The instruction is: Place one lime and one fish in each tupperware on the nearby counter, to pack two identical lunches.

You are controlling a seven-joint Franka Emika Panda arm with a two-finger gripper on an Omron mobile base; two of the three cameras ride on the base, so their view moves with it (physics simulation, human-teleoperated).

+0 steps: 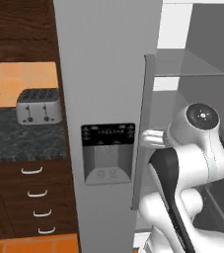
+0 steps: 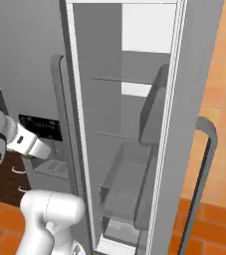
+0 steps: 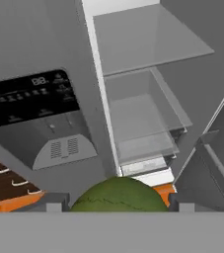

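Lime (image 3: 117, 194): green, round, sitting between the jaws, which are closed on it in front of the open fridge (image 2: 134, 149).
Handling: likely light, firm, prone to roll; best gripped across its middle.
Surface (image 1: 19, 136): dark speckled stone to the left, carrying a toaster (image 1: 38, 105).
Room: orange tiled floor.

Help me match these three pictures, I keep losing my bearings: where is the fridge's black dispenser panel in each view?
Left base view: the dispenser panel sits near the centre, on the closed grey fridge door.
Right base view: at the left edge, its lower corner hidden by the arm.
Hand view: upper left, tilted.
Shared landmark: the curved silver drawer handles, lower left in all three.
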